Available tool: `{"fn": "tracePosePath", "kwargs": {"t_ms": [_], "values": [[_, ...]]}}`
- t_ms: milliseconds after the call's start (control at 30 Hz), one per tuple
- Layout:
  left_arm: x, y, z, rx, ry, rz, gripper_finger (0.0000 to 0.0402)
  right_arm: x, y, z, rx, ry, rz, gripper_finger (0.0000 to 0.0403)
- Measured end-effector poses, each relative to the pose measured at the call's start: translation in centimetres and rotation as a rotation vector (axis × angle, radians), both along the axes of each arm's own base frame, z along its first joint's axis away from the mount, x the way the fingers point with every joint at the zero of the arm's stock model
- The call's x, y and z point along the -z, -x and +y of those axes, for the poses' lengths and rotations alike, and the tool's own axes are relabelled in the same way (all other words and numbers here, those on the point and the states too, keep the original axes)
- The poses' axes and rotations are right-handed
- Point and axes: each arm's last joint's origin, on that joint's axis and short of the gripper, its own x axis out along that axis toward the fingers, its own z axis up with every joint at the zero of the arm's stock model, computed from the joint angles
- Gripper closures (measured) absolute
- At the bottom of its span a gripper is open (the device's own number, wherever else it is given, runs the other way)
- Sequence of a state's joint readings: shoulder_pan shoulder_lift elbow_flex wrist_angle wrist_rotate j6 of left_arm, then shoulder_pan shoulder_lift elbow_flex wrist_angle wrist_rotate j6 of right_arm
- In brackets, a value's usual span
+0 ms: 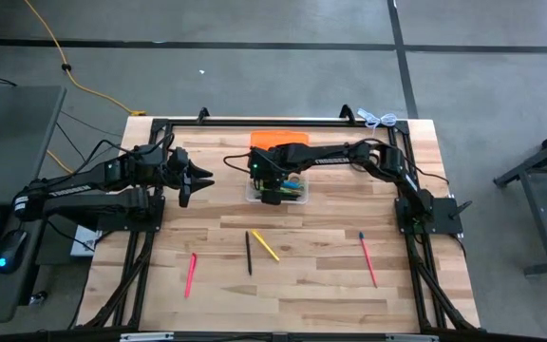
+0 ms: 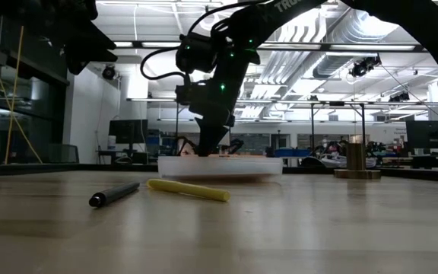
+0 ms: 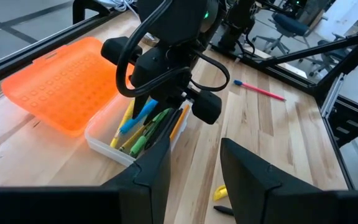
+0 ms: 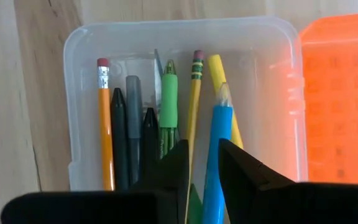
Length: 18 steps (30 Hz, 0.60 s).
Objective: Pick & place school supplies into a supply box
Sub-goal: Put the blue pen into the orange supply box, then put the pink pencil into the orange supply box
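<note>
The clear supply box (image 1: pixel 297 195) (image 4: pixel 73 93) stands at the table's far middle. It holds several school supplies: an orange pencil (image 4: pixel 104 124), dark pens (image 4: pixel 133 124), a green pen (image 4: pixel 168 99), yellow pencils (image 4: pixel 195 93) and a blue marker (image 4: pixel 218 143). My right gripper (image 4: pixel 204 152) (image 1: pixel 272 195) points steeply down into the box, its fingers a little apart on either side of the blue marker's raised end (image 3: pixel 143 115). My left gripper (image 1: pixel 196 180) (image 3: pixel 194 168) waits open above the table's left side, holding nothing. My right gripper's fingers (image 4: pixel 238 163) come from above and stand on either side of the blue marker's upper end (image 4: pixel 215 180). The marker slants down into the box, with its lower end among the other pens. I cannot tell whether the fingers touch it.
An orange lid (image 1: pixel 278 139) (image 3: pixel 55 81) lies beside the box on its far side. On the near half of the table lie a pink pen (image 1: pixel 190 274), a black pen (image 1: pixel 249 253) (image 2: pixel 114 195), a yellow marker (image 1: pixel 265 245) (image 2: pixel 188 189) and a pink pencil (image 1: pixel 367 258). A bell (image 2: pixel 356 161) stands behind.
</note>
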<state>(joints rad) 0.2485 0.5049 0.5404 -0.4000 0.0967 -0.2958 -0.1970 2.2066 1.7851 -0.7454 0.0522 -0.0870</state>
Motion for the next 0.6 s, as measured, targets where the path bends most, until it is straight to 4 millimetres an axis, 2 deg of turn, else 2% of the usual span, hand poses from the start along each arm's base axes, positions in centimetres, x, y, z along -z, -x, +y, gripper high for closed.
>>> {"fn": "tracePosePath", "kwargs": {"t_ms": [333,600], "values": [[0.0,0.0,-0.1,0.018,0.006,-0.002,0.0234,-0.7,0.0,0.0,0.0,0.003,-0.016,0.0338],[0.1,0.0,-0.1,0.027,0.013,0.011,0.0234,-5.3,0.6,0.3,0.016,-0.011,0.004,0.0347]]}}
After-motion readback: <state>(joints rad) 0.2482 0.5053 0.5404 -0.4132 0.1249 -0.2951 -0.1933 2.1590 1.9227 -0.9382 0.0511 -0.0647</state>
